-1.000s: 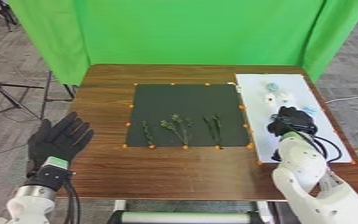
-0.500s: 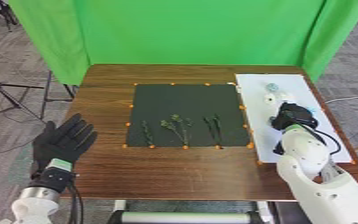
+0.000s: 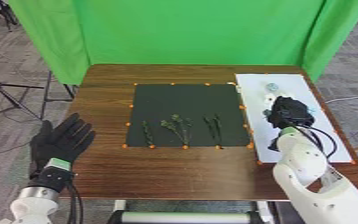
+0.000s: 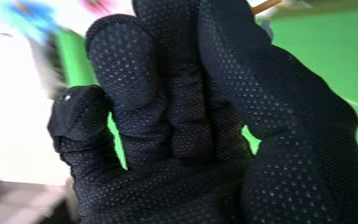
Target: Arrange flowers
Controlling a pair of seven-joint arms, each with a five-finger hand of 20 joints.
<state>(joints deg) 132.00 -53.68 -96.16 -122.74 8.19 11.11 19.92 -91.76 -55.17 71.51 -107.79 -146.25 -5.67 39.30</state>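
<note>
Green curtain (image 3: 193, 35) hangs beyond the brown table (image 3: 184, 175), where leafy sprigs (image 3: 177, 127) lie on the near half of a dark mat (image 3: 184, 97). To the right, over a white board (image 3: 291, 81), the right hand (image 3: 289, 111) has its fingers close together and loosely bent, near a blue flower (image 4: 31, 17); at the left, the left hand (image 3: 58, 142) hovers palm up, fingers slightly apart.

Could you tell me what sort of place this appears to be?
It looks like a robotics lab or test room: a green curtain hangs behind the table, a tripod stands on the carpet, and two robot arms reach in.
</note>
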